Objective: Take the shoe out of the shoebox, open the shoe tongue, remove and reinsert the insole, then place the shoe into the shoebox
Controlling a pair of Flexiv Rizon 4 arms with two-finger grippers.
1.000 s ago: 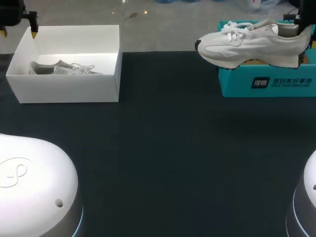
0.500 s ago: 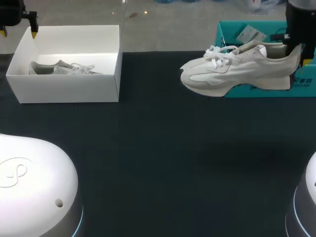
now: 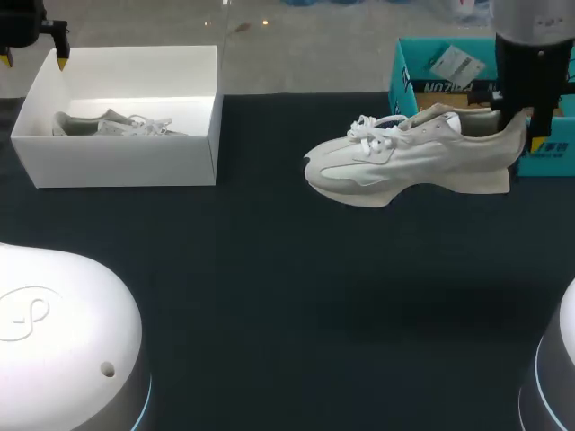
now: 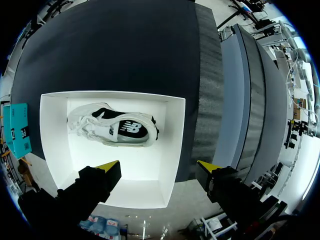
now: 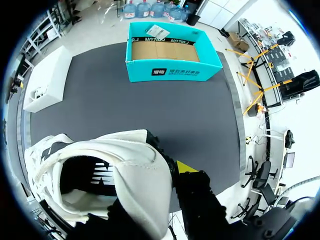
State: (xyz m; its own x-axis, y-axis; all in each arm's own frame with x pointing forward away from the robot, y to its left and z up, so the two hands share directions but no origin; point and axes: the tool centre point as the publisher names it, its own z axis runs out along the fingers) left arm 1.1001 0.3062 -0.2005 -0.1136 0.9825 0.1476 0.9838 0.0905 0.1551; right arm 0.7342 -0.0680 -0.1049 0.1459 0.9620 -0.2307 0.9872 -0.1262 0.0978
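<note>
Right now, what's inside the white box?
One white shoe sits upright in the white box. Fingers of the left end effector cover part of its floor, hiding anything there.

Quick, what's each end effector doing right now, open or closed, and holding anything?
Left end effector: open, empty, over the white box.
Right end effector: closed on the shoe, at its heel.

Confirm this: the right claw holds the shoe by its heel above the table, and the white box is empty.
Wrong on the box: the white box holds another shoe, as the left wrist view shows. The rest stands.
</note>
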